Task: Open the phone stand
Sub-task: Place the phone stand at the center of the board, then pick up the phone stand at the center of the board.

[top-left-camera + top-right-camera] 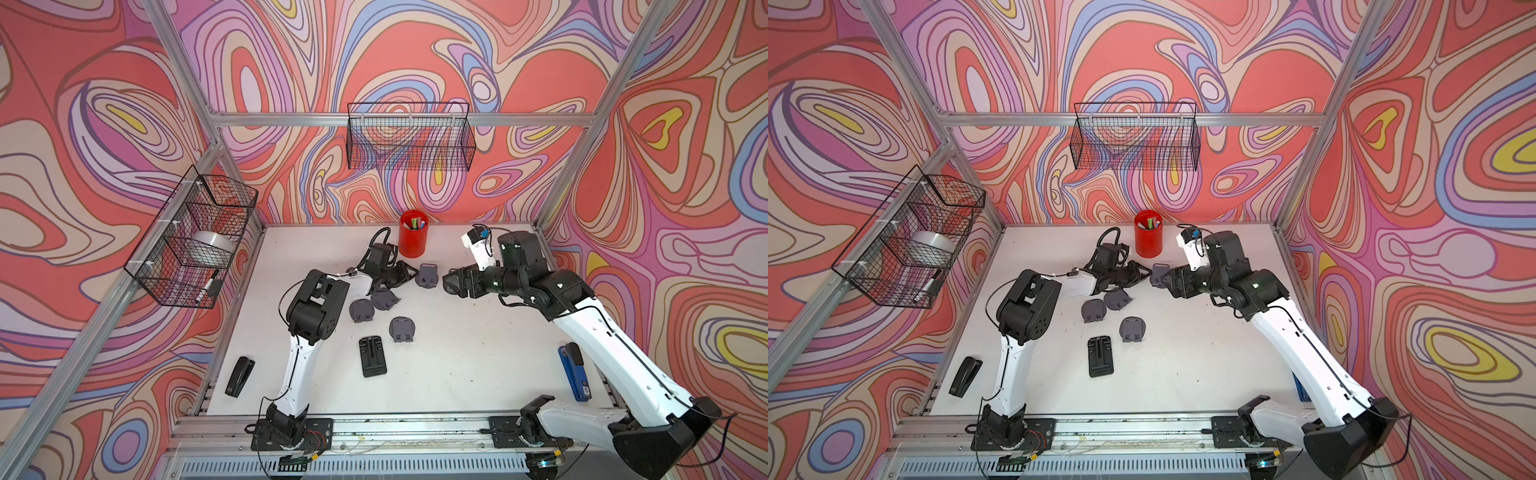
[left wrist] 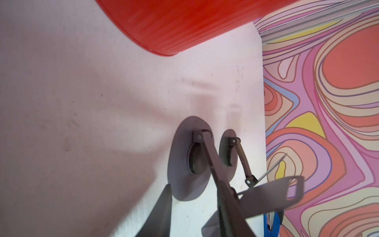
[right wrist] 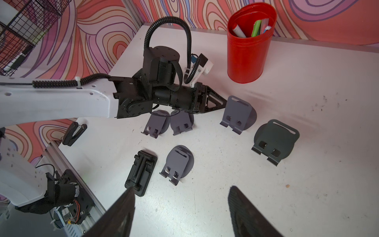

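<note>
Left gripper (image 3: 223, 102) jaws sat partly apart, tips at the propped phone stand (image 3: 238, 112) near the red cup (image 3: 249, 51). Right gripper (image 3: 181, 189) hung wide apart, empty.

The cup (image 1: 412, 239) sits at the back middle of the table (image 1: 457, 374), with a phone stand (image 1: 428, 275) just before it. I see a pair of stands (image 1: 360, 309) side by side to its left, a fourth stand (image 1: 402, 329) nearer me and the flat holder (image 1: 372, 356) beside that. One stapler (image 1: 240, 376) lies front left, another stapler (image 1: 574, 372) front right.
</note>
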